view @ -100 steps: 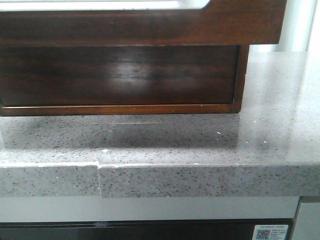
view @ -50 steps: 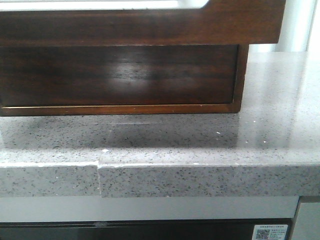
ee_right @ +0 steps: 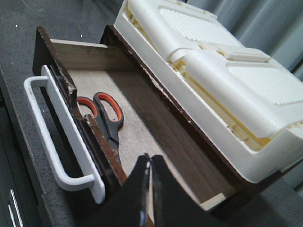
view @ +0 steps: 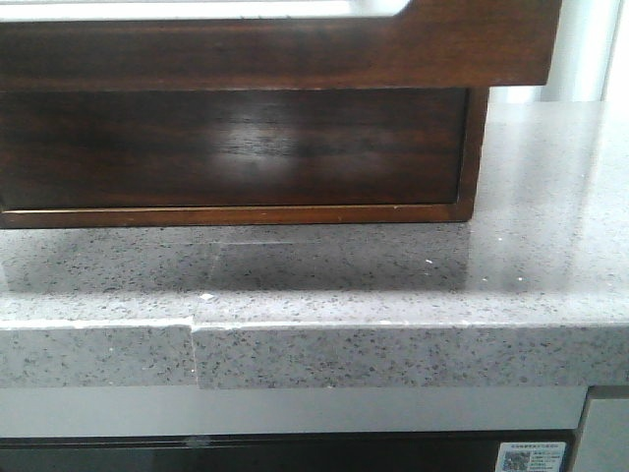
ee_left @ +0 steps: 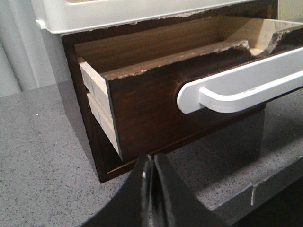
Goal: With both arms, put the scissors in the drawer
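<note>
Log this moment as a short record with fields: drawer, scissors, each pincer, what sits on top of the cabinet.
drawer: dark brown glossy wooden drawer with a white bar handle, pulled open, pale inside
scissors: small grey-handled scissors with orange-lined finger loops, lying flat in the drawer near its front
left pincer: black angular pincer, shut, empty, in front of the drawer
right pincer: black pincer, shut, empty, above the open drawer
on top: cream plastic case
</note>
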Robot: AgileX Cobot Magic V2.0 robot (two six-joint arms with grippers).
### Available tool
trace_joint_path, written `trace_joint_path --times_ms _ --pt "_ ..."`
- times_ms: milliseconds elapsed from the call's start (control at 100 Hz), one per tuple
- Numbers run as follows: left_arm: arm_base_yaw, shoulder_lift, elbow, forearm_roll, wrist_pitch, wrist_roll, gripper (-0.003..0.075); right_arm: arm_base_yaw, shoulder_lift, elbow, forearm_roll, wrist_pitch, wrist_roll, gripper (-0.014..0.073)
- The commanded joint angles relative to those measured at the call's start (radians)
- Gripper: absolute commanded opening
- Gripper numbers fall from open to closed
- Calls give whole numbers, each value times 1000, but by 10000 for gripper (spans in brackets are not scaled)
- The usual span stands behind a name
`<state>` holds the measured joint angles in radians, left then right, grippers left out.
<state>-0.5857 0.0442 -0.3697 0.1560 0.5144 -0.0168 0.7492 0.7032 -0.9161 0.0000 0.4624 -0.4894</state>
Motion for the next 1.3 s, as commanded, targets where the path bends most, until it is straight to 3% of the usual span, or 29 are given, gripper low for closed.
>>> trace_joint_path --times_ms 0,290,530,890,1010,1289 --pt "-5 14 -27 -9 -62 -7 -22 -5 -85 70 33 -168 5 -41" --pt "-5 14 -15 -18 -77 -7 -22 -5 -289 330 82 -250 5 -41" --pt "-5 14 110 -105 -301 -7 -22 -5 -360 525 245 -342 5 -41" --pt "-5 14 214 -211 -342 -7 -22 -5 -374 834 603 -829 5 -41" --pt "-5 14 236 -211 -359 -7 -22 -5 -374 887 614 -907 5 -41" --pt "-5 14 249 -213 -348 -7 -22 -5 -374 899 614 -908 5 -41"
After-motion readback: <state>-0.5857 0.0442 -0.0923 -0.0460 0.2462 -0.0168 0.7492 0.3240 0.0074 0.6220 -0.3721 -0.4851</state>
